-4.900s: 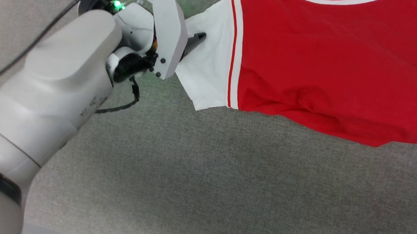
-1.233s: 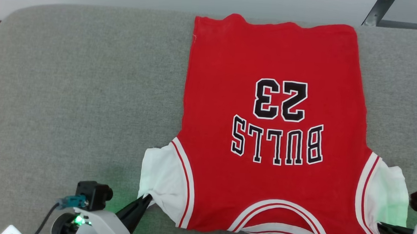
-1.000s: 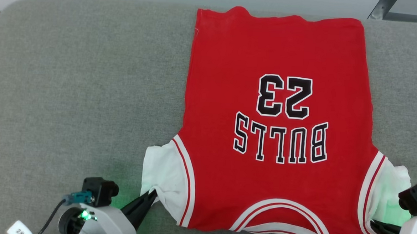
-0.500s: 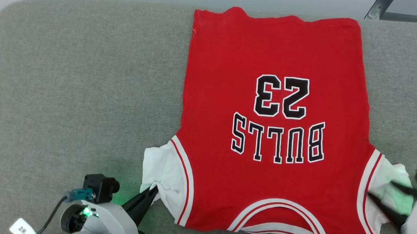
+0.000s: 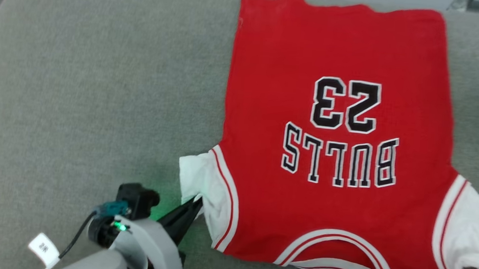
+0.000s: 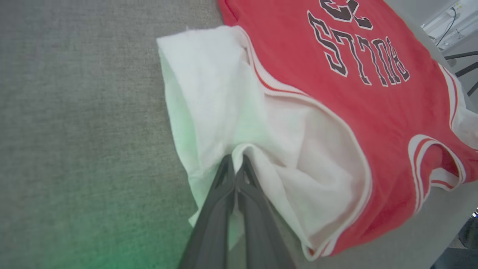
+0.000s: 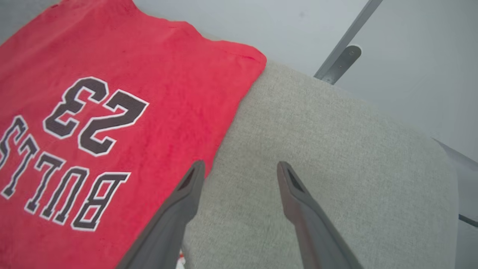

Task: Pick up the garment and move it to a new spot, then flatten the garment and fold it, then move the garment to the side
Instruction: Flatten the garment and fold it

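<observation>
Release: our right jaws, now apart, have left the red, white-sleeved basketball jersey [image 5: 342, 41] flat on the grey surface [image 5: 81, 101]; left jaws stay clamped on its sleeve [image 6: 209, 93]; folding seems next.

Grey fabric surface [image 5: 82, 81], grey metal strut [image 7: 340, 56] beyond its far edge.

Left gripper [image 5: 197, 201] sits at seven o'clock, fingers aimed toward two, pinched on the jersey [image 5: 342, 45] sleeve — right gripper [image 7: 241, 170] stands spread wide.
</observation>
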Tool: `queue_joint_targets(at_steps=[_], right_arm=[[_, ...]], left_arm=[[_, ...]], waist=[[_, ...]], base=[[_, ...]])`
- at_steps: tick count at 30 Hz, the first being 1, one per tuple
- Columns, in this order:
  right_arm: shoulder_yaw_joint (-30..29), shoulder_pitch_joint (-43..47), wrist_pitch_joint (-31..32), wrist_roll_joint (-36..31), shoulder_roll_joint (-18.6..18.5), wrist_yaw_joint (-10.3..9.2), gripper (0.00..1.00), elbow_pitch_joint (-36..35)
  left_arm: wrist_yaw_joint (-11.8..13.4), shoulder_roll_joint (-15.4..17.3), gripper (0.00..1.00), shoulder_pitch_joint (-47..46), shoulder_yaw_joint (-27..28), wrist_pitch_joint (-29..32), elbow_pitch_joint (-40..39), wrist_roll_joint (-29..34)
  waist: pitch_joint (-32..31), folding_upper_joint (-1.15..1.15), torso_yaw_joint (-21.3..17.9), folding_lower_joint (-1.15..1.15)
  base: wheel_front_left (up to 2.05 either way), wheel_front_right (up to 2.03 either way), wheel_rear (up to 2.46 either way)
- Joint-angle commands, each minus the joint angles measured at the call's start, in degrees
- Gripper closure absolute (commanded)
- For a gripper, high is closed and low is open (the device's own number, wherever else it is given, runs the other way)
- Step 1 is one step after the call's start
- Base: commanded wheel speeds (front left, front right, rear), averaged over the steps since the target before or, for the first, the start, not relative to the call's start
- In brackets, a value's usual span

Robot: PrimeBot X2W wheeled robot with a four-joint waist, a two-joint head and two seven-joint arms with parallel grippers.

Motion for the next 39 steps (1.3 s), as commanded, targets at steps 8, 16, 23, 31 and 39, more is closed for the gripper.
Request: queue_joint_targets(at_steps=[8, 16, 23, 31, 39], right_arm=[[8.2, -24.84, 5.67, -5.35, 2.78, -0.05, 0.0, 19.94], [11.59, -38.18, 5.26, -9.27, 4.63, -0.06, 0.0, 36.25], [15.06, -42.51, 4.77, -11.49, 6.17, -0.05, 0.0, 45.06], [19.18, -43.97, 2.93, -10.35, 7.36, 0.0, 1.0, 49.54], [20.78, -42.6, -2.03, -6.89, 7.08, -0.01, 1.0, 52.24]], left_arm=[[-1.97, -3.13, 1.0, -7.11, -0.46, 1.52, -0.7, 3.44], [-1.93, -4.17, 1.0, -9.37, -0.79, 1.28, -2.12, 5.51], [-0.42, -3.81, 1.0, -9.51, -1.08, 1.15, -4.55, 6.46], [0.94, -3.33, 1.0, -9.77, -0.63, 0.55, -7.37, 7.4], [1.76, -2.23, 1.0, -8.68, 0.38, -0.65, -9.14, 7.21]], waist=[[9.91, 0.0, 8.49, 0.0], [14.98, 0.0, 12.67, 0.0], [16.28, 0.0, 13.76, 0.0], [16.09, 0.0, 13.23, 0.0], [10.73, 0.0, 11.36, 0.0]], base=[[0.0, 0.0, 0.0], [0.0, 0.0, 0.0], [0.0, 0.0, 0.0], [0.0, 0.0, 0.0], [0.0, 0.0, 0.0]])
